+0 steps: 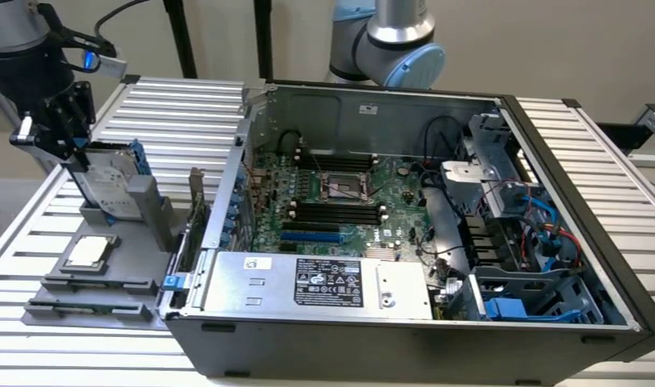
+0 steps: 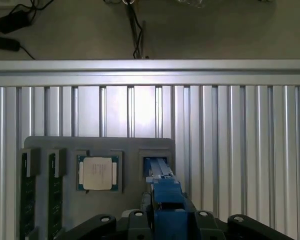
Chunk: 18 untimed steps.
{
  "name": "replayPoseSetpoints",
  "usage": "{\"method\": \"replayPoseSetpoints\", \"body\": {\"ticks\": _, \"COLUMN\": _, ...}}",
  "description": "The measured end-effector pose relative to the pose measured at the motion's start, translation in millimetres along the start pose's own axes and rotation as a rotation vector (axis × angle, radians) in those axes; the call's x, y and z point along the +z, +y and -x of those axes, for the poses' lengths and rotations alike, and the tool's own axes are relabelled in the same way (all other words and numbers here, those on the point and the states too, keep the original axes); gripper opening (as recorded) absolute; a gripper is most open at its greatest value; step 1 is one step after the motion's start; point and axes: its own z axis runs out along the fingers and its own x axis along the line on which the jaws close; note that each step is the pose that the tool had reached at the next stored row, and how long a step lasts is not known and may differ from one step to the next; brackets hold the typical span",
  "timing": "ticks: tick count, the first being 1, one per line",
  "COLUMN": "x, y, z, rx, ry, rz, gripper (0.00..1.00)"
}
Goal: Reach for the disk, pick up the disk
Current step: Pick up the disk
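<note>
Where the grey tray sits at the exterior view's left, the disk stands on its edge in a slot, leaning a bit. The claw is closed on the disk's top edge, with no gap showing. The chip lies flat close beside the slot, bare table lies open behind the disk, and the case stands near on the exterior view's right.

My gripper is black. The disk is silver-grey in a blue bracket, and its label looks white as far as I can tell. The CPU chip is silver with a green edge, its tray is matte grey, and the table is ribbed silver.
</note>
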Motion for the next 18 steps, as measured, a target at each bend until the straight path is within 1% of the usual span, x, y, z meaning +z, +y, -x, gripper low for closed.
{"method": "replayPoseSetpoints", "body": {"ticks": 3, "x": 0.0, "y": 0.0, "z": -1.0, "rx": 0.002, "ry": -0.0001, "rz": 0.0, "gripper": 0.33}}
{"method": "replayPoseSetpoints", "body": {"ticks": 9, "x": -0.2, "y": -0.1, "z": -7.7, "rx": 0.01, "ry": -0.0001, "rz": 0.0001, "gripper": 0.33}}
{"method": "replayPoseSetpoints", "body": {"ticks": 18, "x": -0.2, "y": -0.1, "z": -7.9, "rx": 0.01, "ry": -0.0001, "rz": -0.0002, "gripper": 0.33}}
